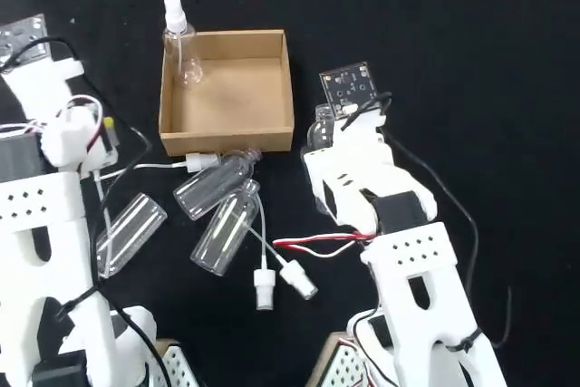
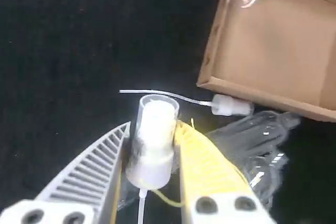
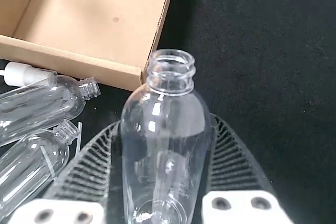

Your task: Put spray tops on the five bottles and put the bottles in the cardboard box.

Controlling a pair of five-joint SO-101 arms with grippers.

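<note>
Currently left tool grips a spray top, right tool a bottle.

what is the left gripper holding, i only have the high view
observer: In the left wrist view, the left gripper is shut on a spray top, which still has its thin tube attached.
operator: ok and the right one, has its bottle got a top yet
observer: No. In the right wrist view, the right gripper is shut on a bottle whose threaded neck is open, with no top on it.
</note>
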